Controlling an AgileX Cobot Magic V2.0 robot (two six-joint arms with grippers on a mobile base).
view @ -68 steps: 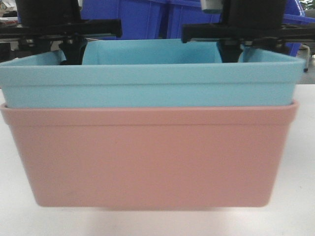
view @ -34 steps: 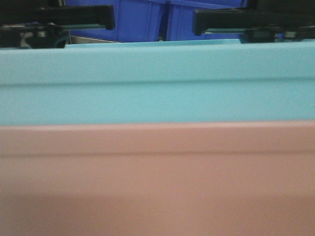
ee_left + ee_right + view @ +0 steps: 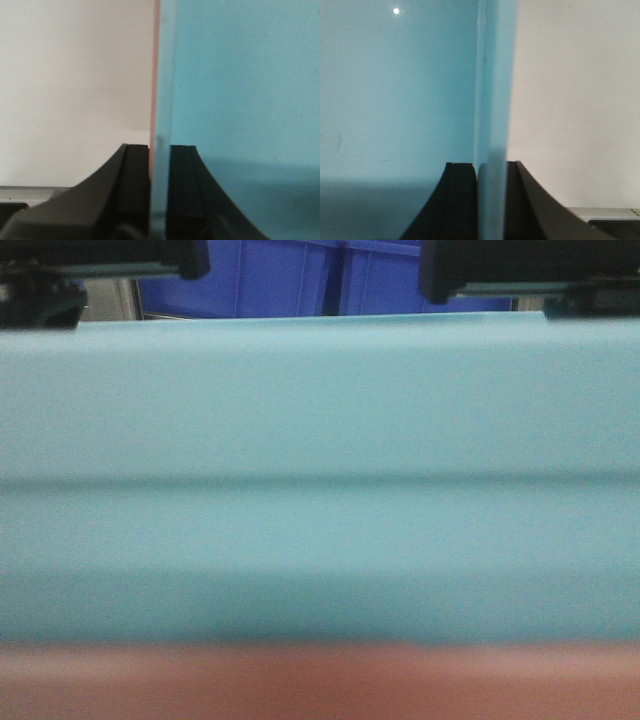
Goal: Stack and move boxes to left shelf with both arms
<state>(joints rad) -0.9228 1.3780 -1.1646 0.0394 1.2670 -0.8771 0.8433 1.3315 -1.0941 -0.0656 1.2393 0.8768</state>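
Though unclear frontally, claws (image 3: pixel 159 150) (image 3: pixel 491 167) astride tub (image 3: pixel 240 100)

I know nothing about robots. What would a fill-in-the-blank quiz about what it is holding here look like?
The lower tub, under the blue tub, is coloured ____. The left gripper and right gripper are not open but ____ on the blue tub's walls. Behind the tubs stand larger bins of dark ____.
Missing words: pink; shut; blue.

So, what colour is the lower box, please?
The lower box is salmon pink, clearest in the front-facing view.
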